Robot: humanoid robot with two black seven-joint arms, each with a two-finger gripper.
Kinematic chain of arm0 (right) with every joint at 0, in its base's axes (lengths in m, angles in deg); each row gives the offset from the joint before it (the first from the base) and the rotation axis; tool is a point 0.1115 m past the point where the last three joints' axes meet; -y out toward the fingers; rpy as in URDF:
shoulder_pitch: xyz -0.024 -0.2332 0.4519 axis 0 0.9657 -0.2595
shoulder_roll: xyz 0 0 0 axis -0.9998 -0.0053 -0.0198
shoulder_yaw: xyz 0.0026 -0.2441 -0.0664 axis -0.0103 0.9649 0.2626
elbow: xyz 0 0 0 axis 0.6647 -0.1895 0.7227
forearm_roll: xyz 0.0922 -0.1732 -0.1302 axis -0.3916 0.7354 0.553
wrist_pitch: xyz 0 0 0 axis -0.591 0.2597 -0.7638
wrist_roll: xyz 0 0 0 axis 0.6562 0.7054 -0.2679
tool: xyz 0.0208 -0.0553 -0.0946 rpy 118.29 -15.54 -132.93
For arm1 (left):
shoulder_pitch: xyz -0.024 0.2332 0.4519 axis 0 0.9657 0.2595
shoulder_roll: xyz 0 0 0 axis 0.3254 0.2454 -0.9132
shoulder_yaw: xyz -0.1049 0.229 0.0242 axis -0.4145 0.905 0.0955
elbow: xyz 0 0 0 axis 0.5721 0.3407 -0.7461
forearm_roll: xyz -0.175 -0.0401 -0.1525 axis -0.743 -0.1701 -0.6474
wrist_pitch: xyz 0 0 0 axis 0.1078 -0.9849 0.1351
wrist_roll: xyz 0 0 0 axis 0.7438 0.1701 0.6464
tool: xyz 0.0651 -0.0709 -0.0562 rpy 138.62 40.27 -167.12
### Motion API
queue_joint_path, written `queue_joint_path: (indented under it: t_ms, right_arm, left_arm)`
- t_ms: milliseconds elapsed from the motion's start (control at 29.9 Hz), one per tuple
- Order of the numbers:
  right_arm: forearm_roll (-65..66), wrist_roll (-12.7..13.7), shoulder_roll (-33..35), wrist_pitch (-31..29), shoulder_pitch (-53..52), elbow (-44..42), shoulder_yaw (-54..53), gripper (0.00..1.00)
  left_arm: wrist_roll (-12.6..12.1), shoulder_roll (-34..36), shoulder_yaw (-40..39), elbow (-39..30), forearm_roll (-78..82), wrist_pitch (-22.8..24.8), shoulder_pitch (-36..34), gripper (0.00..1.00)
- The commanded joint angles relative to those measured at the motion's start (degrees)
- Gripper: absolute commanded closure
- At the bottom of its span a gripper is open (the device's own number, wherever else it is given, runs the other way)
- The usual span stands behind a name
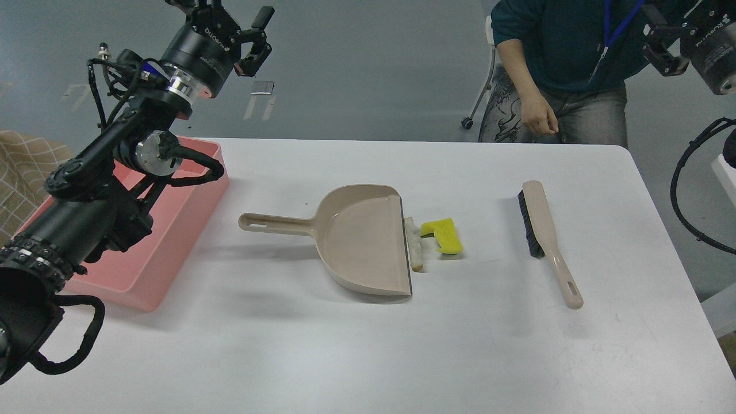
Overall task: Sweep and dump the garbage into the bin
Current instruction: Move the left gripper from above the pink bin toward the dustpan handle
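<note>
On the white table, right at the open lip of the beige dustpan, the garbage is lying: the white bread-like wedge is touching the lip with its long axis running along it, near to far, and the yellow sponge piece is sitting just beside the wedge on its right. The dustpan is pointing its mouth to the right and its handle to the left, toward the pink bin standing at the table's left edge, well apart from the scraps.

The brush is resting to the right of the garbage, its long axis near to far, bristles facing left toward the scraps and its handle end pointing toward the robot.

The left gripper is hovering high above the bin's far end, its fingers standing apart and holding nothing. The right gripper is hanging at the upper right, only partly in view; whether its fingers are apart cannot be told.

Judging by position, the right arm is nearer the brush and the left arm nearer the dustpan handle; a leftward sweep looks called for. A seated person is waiting beyond the table.
</note>
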Motion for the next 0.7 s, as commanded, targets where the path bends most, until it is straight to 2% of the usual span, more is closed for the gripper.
queue_joint_path:
  t_ms: [0, 401, 669]
  right_arm:
    - [0.0, -0.3, 0.1, 0.1, 0.0, -0.8, -1.0, 0.00]
    - [0.0, 0.2, 0.5, 0.4, -0.3, -1.8, -0.1, 0.00]
    - [0.0, 0.4, 0.6, 0.5, -0.9, -1.3, 3.3, 0.00]
  left_arm:
    - [0.1, 0.4, -0.3, 0.0, -0.1, 0.3, 0.1, 0.02]
    - [0.2, 1.2, -0.7, 0.1, -0.5, 0.5, 2.3, 0.02]
    - [-0.2, 6.4, -0.1, 0.0, -1.0, 2.2, 1.9, 0.02]
